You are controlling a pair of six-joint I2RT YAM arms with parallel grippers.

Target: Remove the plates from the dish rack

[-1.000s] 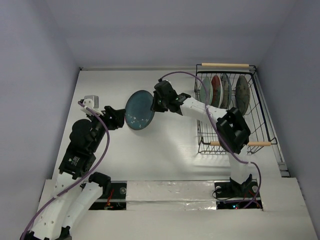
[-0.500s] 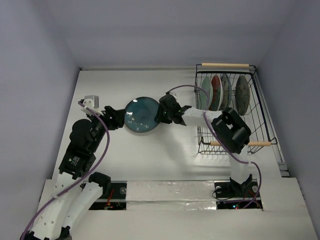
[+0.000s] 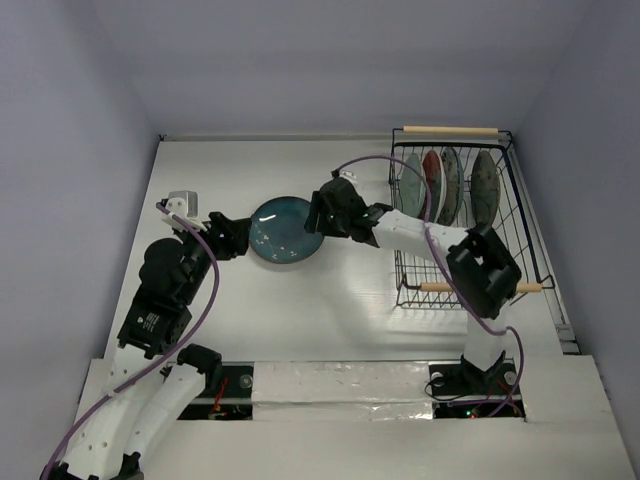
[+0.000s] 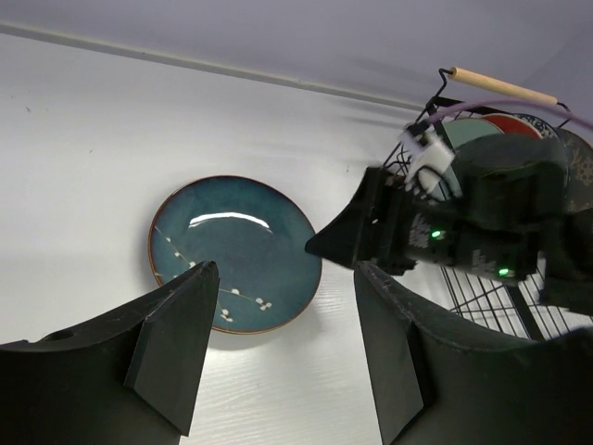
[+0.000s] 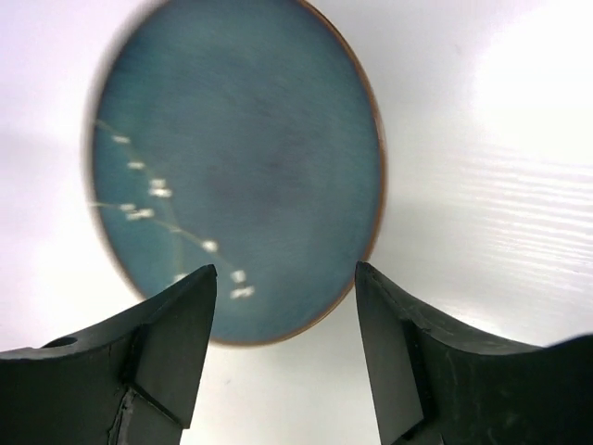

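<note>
Jaws gape empty on the right gripper [image 3: 320,214] at the teal plate [image 3: 283,232] rim — rise straight up before swinging toward the dish rack [image 3: 521,232].

One plate [image 3: 286,232] lies flat on the table [image 3: 300,310], left of centre. The left gripper [image 3: 238,238] sits just beside its left edge, and the right gripper [image 3: 316,218] is at its right edge. The dish rack [image 3: 455,270] stands at the table's right side, with four plates [image 3: 445,185] upright in its far half.

Glossy glazed teal plate [image 4: 235,253] on matt white table [image 4: 83,148].
</note>
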